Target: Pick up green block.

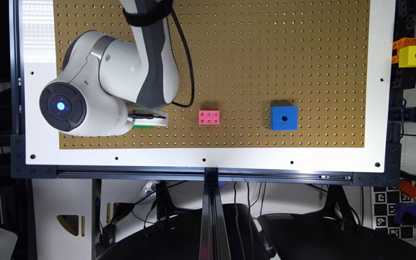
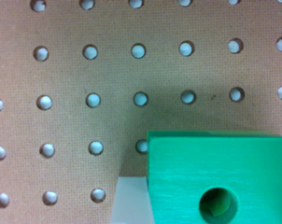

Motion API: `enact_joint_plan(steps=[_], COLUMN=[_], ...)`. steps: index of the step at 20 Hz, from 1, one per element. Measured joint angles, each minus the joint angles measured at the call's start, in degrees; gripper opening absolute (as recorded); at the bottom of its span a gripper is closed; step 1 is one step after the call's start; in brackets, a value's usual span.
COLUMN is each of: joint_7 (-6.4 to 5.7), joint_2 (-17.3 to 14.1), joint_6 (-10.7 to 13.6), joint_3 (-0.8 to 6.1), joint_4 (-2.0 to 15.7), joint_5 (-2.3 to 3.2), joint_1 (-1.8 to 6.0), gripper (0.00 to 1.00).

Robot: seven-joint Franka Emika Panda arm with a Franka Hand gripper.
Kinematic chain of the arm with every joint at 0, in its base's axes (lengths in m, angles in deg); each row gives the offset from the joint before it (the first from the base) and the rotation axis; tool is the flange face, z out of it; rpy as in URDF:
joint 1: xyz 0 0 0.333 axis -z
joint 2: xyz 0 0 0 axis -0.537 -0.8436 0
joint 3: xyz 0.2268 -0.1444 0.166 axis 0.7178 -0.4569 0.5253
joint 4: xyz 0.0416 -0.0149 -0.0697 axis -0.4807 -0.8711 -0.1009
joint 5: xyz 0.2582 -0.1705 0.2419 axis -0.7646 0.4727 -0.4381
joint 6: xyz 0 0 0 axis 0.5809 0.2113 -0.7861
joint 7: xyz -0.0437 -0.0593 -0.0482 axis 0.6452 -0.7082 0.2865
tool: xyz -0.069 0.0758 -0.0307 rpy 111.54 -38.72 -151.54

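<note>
The green block (image 2: 215, 172), a bright green cube with a round dark hole in its top face, looms large and close in the wrist view. A pale finger (image 2: 131, 200) lies flush against one of its sides; the opposite side runs to the picture's edge. In the exterior view my gripper (image 1: 146, 121) sits over the block at the left of the pegboard. Slivers of the green block (image 1: 141, 126) peek out beneath the white gripper body. The gripper is shut on the block.
A small pink studded brick (image 1: 209, 117) lies on the brown pegboard (image 1: 251, 54) to the exterior view's right of the gripper. Farther right stands a blue cube (image 1: 284, 118) with a hole. A yellow cube (image 1: 414, 56) sits off the board at the right edge.
</note>
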Motion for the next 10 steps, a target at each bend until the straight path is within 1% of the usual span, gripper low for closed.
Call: enact_joint_plan(steps=[6,8,10], joint_7=[0.0,0.0,0.0], joint_2=[0.2,1.2,2.5], joint_6=[0.2,1.2,2.7], joint_3=[0.0,0.0,0.0], joint_4=[-0.01,-0.01,-0.02], joint_5=[0.0,0.0,0.0], joint_1=[0.01,0.01,0.01], gripper=[0.0,0.0,0.0])
